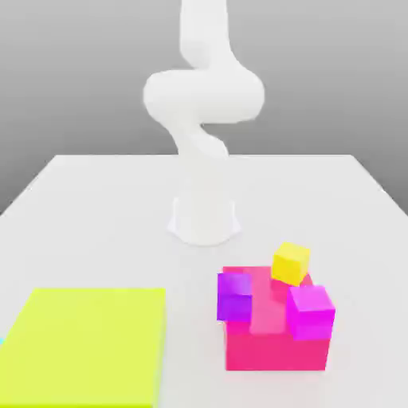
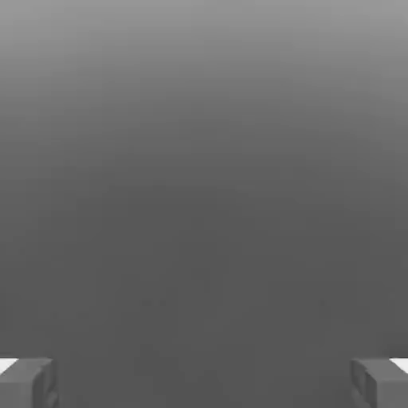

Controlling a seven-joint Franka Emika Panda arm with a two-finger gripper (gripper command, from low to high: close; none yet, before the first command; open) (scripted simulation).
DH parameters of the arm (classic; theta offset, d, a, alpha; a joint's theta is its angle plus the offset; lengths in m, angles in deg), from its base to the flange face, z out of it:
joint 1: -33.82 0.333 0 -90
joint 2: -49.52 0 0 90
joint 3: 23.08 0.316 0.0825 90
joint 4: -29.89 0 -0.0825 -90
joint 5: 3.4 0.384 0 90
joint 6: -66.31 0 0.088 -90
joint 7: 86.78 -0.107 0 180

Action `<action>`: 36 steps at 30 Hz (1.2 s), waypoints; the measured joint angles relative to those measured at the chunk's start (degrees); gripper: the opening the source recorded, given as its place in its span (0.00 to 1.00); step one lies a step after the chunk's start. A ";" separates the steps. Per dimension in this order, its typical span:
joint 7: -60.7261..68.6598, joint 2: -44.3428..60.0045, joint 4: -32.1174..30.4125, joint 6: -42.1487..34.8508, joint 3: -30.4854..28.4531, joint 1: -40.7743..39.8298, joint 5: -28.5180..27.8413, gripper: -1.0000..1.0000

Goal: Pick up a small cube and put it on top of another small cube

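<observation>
- Fingers (image 2: 28, 384) stand wide, holding nothing.
- We judge approach pending: descend squarely over the cyan cube (image 1: 1, 341), just beside the yellow-green slab (image 1: 88, 347).

I see the violet cube (image 1: 234, 296) upright on the pink block's (image 1: 275, 349) near corner, slightly overhanging.

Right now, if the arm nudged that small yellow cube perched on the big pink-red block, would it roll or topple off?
The small yellow cube probably slides rather than rolls, being flat-faced. It sits at the back edge of the big pink-red block, seemingly overhanging, so a push could tip it off. It looks rigid.
</observation>
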 joint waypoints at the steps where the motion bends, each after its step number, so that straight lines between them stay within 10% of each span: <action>1: -2.07 2.26 0.11 0.62 0.18 -1.42 -0.38 0.50; 18: -33.26 37.76 1.80 10.32 -3.54 -18.47 -4.40 0.50; 33: -45.07 68.77 4.30 22.02 -6.46 -27.98 7.43 0.50; 34: -44.83 70.76 4.73 23.53 -6.09 -28.28 7.82 0.00; 36: -44.83 70.76 4.73 23.55 -6.09 -28.28 7.82 0.00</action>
